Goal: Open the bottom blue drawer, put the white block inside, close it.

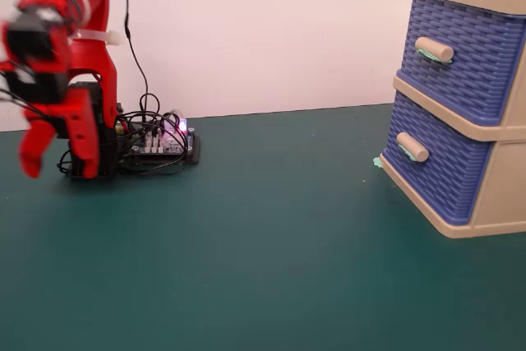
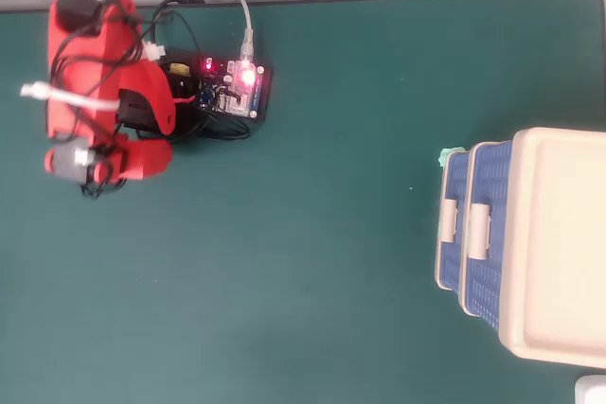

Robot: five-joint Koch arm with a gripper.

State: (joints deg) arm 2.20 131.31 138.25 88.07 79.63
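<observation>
Low on the right of the fixed view, the bottom blue drawer [image 1: 440, 172] of basket-weave plastic sits pushed into its beige frame [image 1: 501, 195], its beige cylindrical handle [image 1: 412, 146] on mint-green mounts facing the open desk. Directly above it is the identical upper blue drawer [image 1: 464, 59]. No lettering or brand can be read on either. A small mint-green piece [image 1: 377, 162] lies on the dark green desk [image 1: 271, 252] just beside the frame's lower corner. The white block cannot be made out in either view. Between the cabinet and the arm the desk lies wide and bare. Far left, the red arm [image 2: 95, 92] stands folded beside a lit circuit board [image 2: 241, 90]; its red gripper [image 1: 33, 154] hangs blurred, partly open.
</observation>
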